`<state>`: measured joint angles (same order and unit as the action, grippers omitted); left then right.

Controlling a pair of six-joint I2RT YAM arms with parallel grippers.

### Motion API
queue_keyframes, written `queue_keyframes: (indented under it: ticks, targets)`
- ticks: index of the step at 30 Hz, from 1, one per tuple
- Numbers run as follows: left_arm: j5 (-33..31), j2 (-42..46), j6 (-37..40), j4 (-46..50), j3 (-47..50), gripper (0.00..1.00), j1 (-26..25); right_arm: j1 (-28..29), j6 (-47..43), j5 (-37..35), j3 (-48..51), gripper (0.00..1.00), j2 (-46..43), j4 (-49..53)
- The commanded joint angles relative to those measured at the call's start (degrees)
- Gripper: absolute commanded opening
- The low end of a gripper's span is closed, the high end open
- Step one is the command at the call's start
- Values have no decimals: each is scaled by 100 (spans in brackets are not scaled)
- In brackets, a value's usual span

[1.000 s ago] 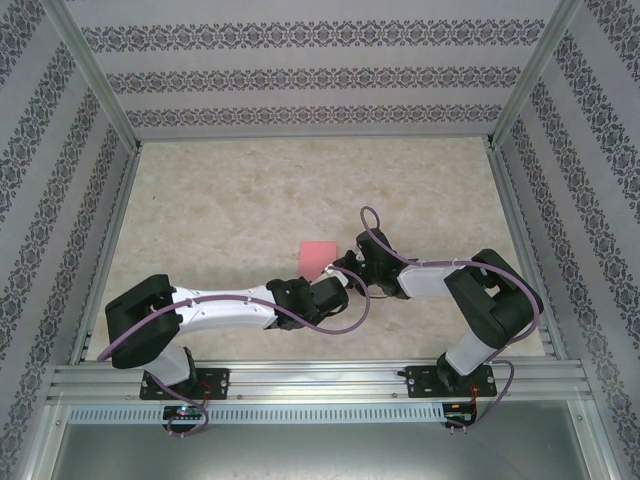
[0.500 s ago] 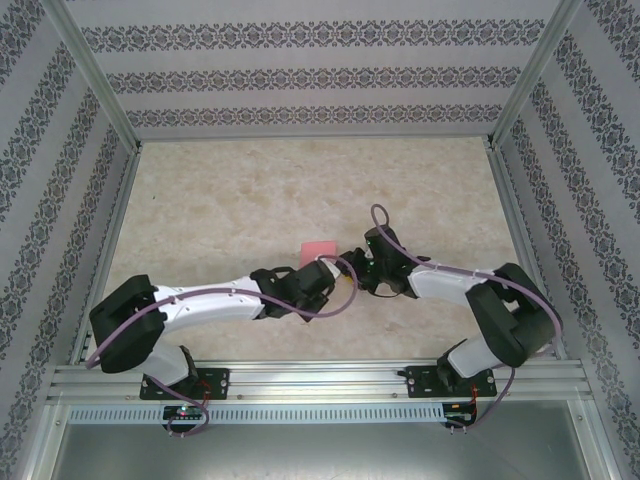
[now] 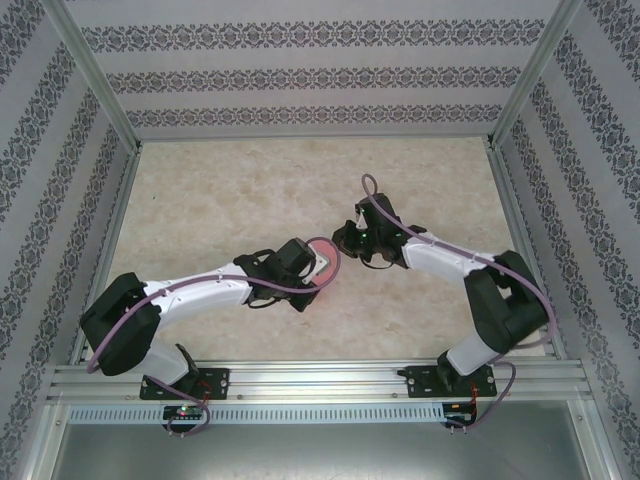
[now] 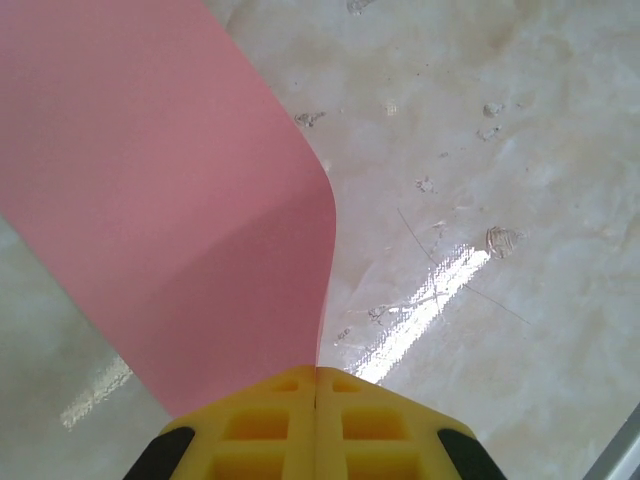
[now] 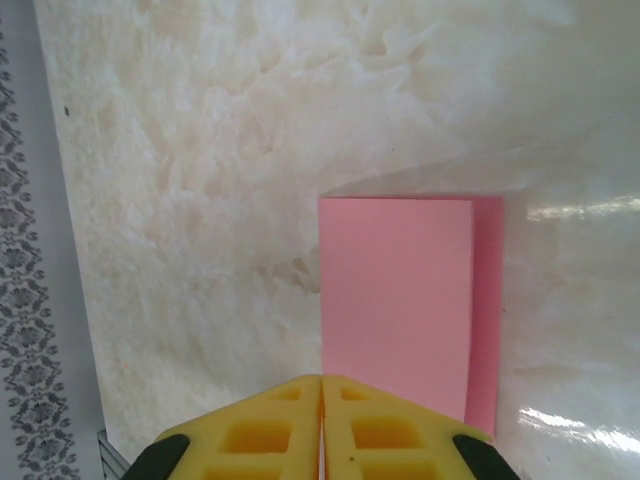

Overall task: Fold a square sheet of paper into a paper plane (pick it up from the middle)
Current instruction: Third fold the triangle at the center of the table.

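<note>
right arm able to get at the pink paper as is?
Probably yes. The folded pink paper sits directly ahead of the right gripper with nothing between. Its jaws are shut, so they'd need opening first. The left gripper is clamped on the paper.

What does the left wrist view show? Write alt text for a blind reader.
A curved sheet of pink paper sweeps up and to the left from the shut yellow tips of the left gripper, which pinches one end of it. Beyond lies a glossy, marble-patterned table with a streak of glare.
</note>
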<state>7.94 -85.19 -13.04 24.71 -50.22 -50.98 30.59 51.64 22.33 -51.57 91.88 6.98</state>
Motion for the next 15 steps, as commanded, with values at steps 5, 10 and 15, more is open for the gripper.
queue_keyframes:
  ticks: [5,10,15]
  targets:
    - [408,-129,157,-77,-45,0,253,157,-770,217,-1055,9,1069,802]
    - [487,-162,176,-72,-51,0,338,160,-1163,-65,-1418,8,1598,1368]
    - [649,-239,168,-64,-107,0,487,167,-1411,-66,-1544,7,1905,1499]
